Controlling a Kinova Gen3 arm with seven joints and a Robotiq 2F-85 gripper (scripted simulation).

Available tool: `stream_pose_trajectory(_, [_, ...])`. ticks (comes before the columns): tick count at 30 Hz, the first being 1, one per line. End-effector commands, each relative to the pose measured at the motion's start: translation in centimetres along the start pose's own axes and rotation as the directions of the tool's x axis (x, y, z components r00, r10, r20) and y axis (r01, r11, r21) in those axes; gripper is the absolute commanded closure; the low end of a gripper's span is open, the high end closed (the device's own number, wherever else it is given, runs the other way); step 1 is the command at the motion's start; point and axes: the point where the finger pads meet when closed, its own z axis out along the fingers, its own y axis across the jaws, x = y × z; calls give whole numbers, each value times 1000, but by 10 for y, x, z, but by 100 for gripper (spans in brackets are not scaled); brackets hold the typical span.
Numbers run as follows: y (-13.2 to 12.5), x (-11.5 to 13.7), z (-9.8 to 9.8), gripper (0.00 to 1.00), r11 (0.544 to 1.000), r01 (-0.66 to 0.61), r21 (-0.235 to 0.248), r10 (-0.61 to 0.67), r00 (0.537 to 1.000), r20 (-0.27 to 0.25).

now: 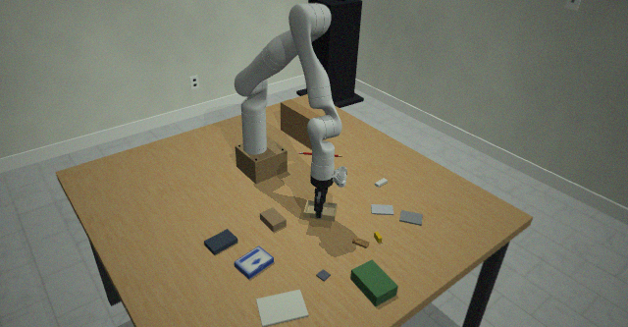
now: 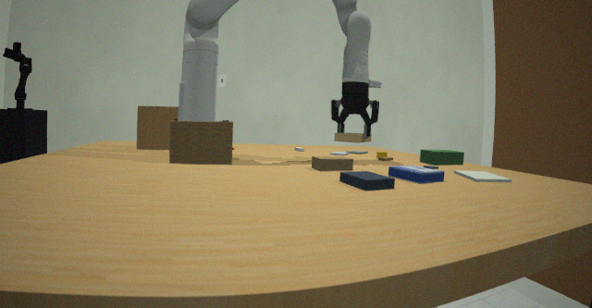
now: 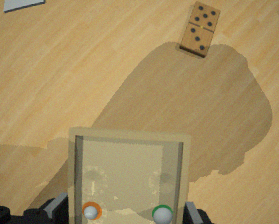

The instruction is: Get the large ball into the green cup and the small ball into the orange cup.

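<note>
While the gripper (image 1: pixel 319 213) (image 2: pixel 354 131) (image 3: pixel 126 212) holds the wooden puzzle (image 1: pixel 330 215) (image 2: pixel 352 138) (image 3: pixel 130 133) aloft, both balls show at their matching cups.

Count: one puzzle, between the fingertips, which stand well apart and are closed on its opposite sides. Two balls, two cups: small ball (image 3: pixel 90 213) at the orange cup (image 3: pixel 92 204), near one finger; large ball (image 3: pixel 163 216) at the green cup (image 3: pixel 162 207), near the other. Whether either is fully seated, cannot tell.

Beyond the gripper, on the table (image 1: pixel 162 180) (image 2: pixel 231 225) (image 3: pixel 40 90): one domino (image 1: pixel 361 243) (image 2: pixel 385 159) (image 3: pixel 200 29), one yellow block (image 1: pixel 378 238) (image 2: pixel 381 155), one green box (image 1: pixel 374 283) (image 2: pixel 441 156).

View comparison: only the wrist view resolves balls, cups and domino pips. The exterior view shows the gap beneath the puzzle; the top view does not make that height plain.
</note>
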Motion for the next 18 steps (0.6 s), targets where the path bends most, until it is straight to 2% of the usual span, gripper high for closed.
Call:
stream_pose_trajectory(1, [0, -1, 4, 26, 1000, -1, 2, 1, 1000, 2])
stream_pose_trajectory(18, [0, -1, 27, 26, 1000, -1, 2, 1, 1000, 2])
